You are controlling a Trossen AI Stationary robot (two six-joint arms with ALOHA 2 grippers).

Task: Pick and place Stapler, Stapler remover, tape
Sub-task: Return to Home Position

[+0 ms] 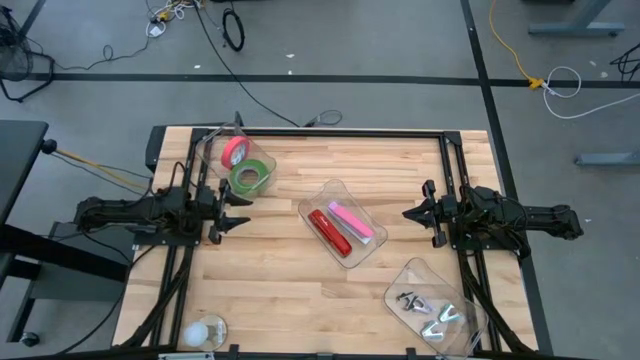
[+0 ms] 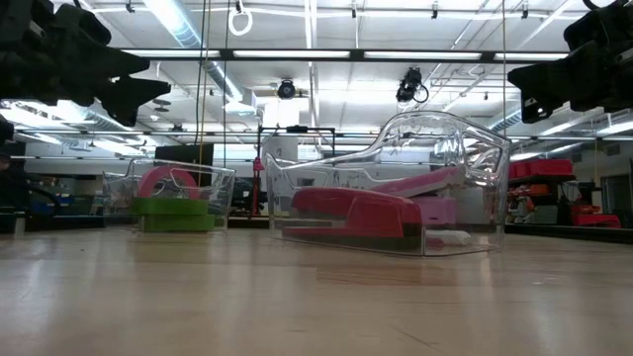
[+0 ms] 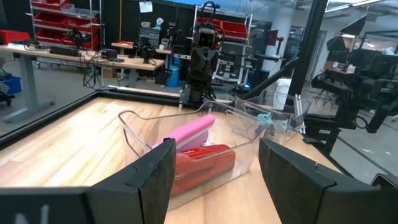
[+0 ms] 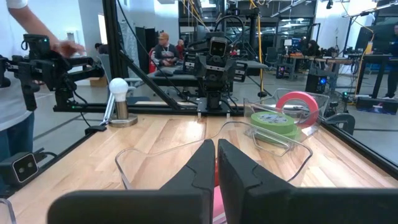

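Note:
A red stapler (image 1: 328, 232) and a pink stapler (image 1: 351, 222) lie side by side in a clear tray (image 1: 318, 193) at the table's middle. A pink tape roll (image 1: 235, 150) and a green tape roll (image 1: 250, 178) sit in a clear tray (image 1: 213, 140) at the far left. Several metal staple removers (image 1: 428, 308) lie in a clear tray (image 1: 400, 275) at the near right. My left gripper (image 1: 238, 210) hovers open at the table's left, pointing level at the stapler tray. My right gripper (image 1: 406, 213) hovers shut at the right, facing the same tray.
A white bulb-shaped lamp (image 1: 205, 332) stands at the near left corner. Black frame rails (image 1: 340, 133) run along the table's far edge and sides. Bare wood lies between the trays. A person (image 4: 12, 93) stands beyond the table's near side.

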